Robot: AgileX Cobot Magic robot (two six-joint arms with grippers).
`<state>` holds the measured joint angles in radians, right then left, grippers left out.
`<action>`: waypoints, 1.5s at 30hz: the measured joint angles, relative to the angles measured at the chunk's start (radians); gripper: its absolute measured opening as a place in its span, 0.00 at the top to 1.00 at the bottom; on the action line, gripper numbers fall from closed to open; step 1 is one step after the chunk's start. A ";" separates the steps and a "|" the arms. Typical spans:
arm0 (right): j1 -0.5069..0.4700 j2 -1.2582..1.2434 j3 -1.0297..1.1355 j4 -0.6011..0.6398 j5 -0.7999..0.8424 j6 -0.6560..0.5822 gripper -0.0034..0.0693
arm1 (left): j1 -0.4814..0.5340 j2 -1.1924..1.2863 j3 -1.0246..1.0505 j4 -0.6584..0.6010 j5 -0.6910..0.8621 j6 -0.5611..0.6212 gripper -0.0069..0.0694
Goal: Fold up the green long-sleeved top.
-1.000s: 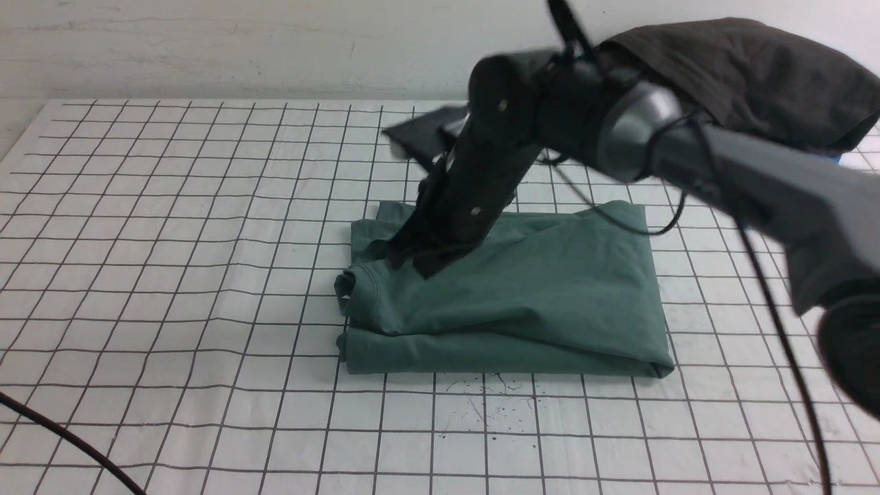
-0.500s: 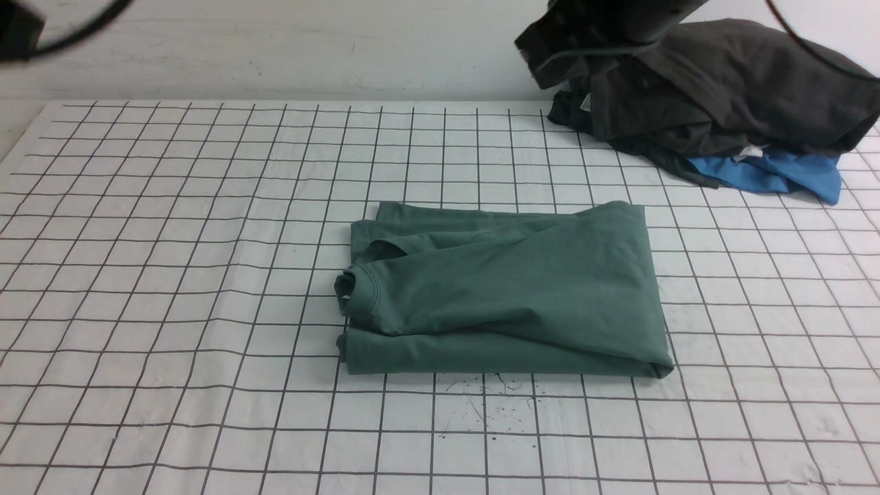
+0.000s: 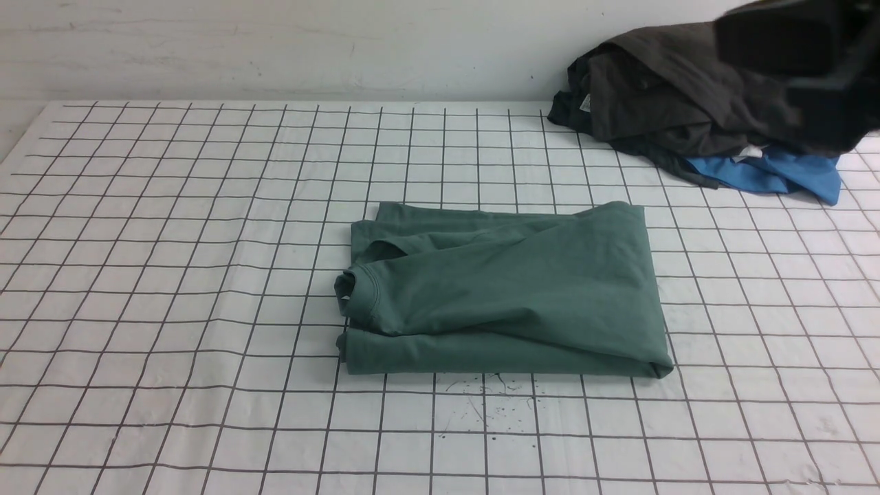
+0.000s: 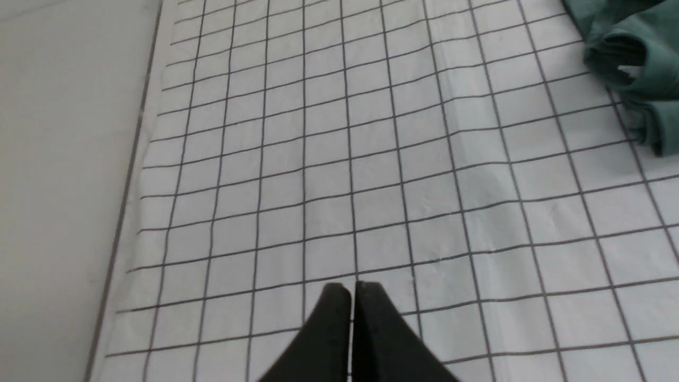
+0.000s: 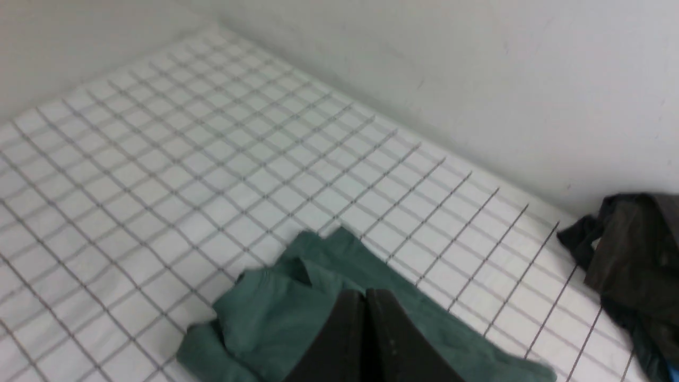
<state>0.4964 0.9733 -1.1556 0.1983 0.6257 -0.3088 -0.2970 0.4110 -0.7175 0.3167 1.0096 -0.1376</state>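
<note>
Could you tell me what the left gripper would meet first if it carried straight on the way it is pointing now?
Probably only the gridded table cover. The left gripper, jaws shut and holding nothing, points along bare cloth in its wrist view. The green long-sleeved top lies off to one side of that line. Its height above the cloth is hard to judge.

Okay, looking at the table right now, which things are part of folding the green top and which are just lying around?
Part of the job:
- green top, folded in the middle of the grid cloth
- left gripper and right gripper, fingers shut, holding nothing

Just lying about:
- dark grey garment, heaped at the far right
- blue garment, under that heap
</note>
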 joint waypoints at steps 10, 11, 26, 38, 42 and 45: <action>0.000 -0.396 0.407 0.035 -0.279 -0.005 0.97 | 0.000 -0.307 0.249 -0.087 -0.261 0.000 0.92; 0.000 -0.410 0.419 0.035 -0.279 -0.005 0.97 | 0.000 -0.312 0.253 -0.089 -0.263 0.000 0.92; 0.000 -0.432 0.433 0.034 -0.257 -0.005 0.97 | 0.000 -0.317 0.257 -0.089 -0.274 0.000 0.92; 0.000 -0.432 0.433 0.034 -0.253 -0.006 0.97 | 0.000 -0.317 0.257 -0.089 -0.274 0.000 0.92; -0.001 -0.434 0.445 0.020 -0.261 -0.006 0.97 | 0.000 -0.317 0.257 -0.089 -0.274 0.000 0.92; -0.004 -0.452 0.479 0.010 -0.268 -0.006 0.97 | 0.000 -0.317 0.257 -0.089 -0.274 0.000 0.92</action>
<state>0.4925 0.5210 -0.6768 0.2078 0.3578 -0.3147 -0.2970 0.0944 -0.4602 0.2281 0.7354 -0.1379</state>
